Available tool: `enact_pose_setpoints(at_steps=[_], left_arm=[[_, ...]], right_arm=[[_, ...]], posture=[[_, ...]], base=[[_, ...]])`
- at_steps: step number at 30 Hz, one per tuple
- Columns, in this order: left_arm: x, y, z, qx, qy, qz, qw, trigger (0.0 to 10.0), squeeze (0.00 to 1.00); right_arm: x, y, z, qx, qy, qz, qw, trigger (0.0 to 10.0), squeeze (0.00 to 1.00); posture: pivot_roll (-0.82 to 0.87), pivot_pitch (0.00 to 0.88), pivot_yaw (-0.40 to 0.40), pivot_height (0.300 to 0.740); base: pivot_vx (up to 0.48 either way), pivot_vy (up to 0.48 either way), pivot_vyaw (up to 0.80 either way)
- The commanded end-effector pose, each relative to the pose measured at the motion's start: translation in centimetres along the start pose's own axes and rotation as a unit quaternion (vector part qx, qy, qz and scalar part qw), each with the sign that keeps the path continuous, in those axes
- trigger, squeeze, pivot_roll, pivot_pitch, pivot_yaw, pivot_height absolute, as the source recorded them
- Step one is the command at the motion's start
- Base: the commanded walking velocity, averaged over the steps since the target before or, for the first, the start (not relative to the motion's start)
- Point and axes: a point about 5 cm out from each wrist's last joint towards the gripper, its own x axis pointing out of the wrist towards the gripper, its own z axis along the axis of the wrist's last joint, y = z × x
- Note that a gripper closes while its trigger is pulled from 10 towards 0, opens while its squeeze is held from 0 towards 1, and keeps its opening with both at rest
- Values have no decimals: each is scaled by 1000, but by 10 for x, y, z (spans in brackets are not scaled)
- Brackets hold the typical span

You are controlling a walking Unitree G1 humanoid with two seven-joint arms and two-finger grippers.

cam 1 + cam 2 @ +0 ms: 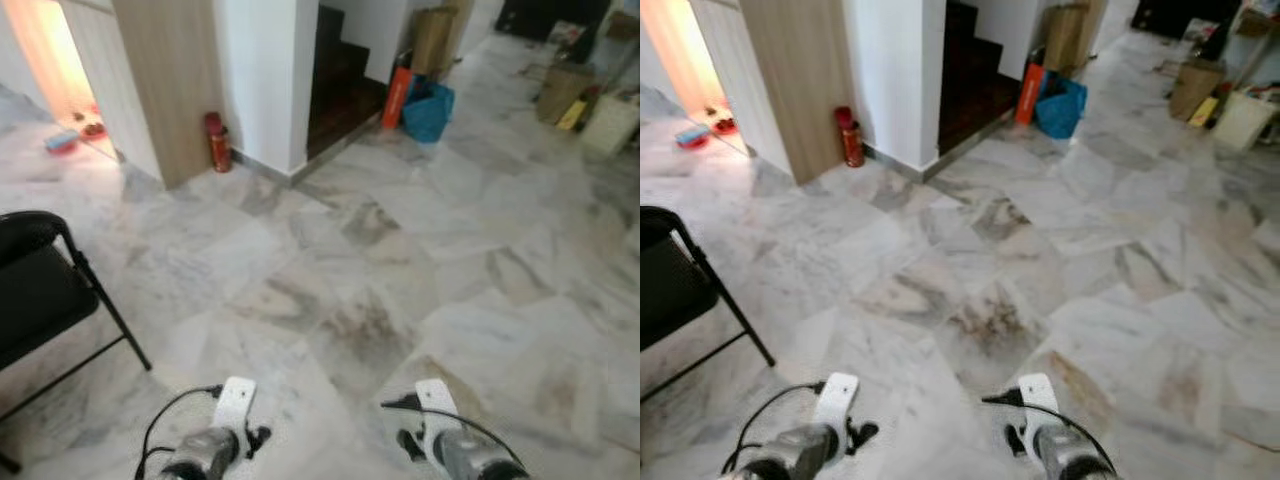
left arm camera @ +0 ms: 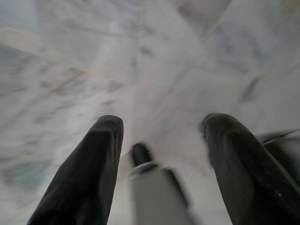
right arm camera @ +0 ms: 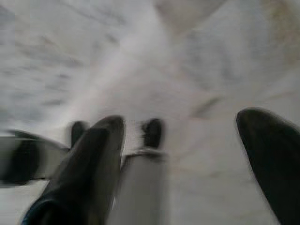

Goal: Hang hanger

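Left gripper (image 2: 159, 154): my two black fingers are spread wide with nothing between them, hanging low over the marble floor (image 1: 400, 250).
Right gripper (image 3: 187, 159): likewise spread and empty, level with my left.
Hanger: I cannot find it; it may sit beyond the frame, or the blur in my wrist views hides it.
Nearby: a black folding chair (image 1: 40, 290) well off my left gripper; a red extinguisher (image 1: 217, 142) by the wooden pillar (image 1: 170, 80), far ahead.
Step, as I judge: searching. I should turn slowly, keep both arms tucked and scan for a rail.
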Motion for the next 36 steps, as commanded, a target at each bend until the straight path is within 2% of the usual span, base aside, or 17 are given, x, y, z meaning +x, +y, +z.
enact_pose_setpoints(at_steps=[1,26,30,36], left_arm=[[2,-12,4,3,-2,-17,1000,10000,0],[2,-12,5,5,-4,-15,1000,10000,0],[2,-12,4,6,-2,-13,1000,10000,0],[2,-12,4,5,-3,-12,1000,10000,0]], right_arm=[[-2,-13,-7,2,13,-17,1000,10000,0],[-2,-14,-8,3,16,-20,1000,10000,0],[-2,-13,-7,5,11,-16,1000,10000,0],[-2,-13,-7,7,8,-17,1000,10000,0]], posture=[[16,0,-50,740],[17,0,-51,740],[17,0,-51,740],[16,0,-50,740]], base=[[0,0,-788],[0,0,-776],[0,0,0],[352,0,0]])
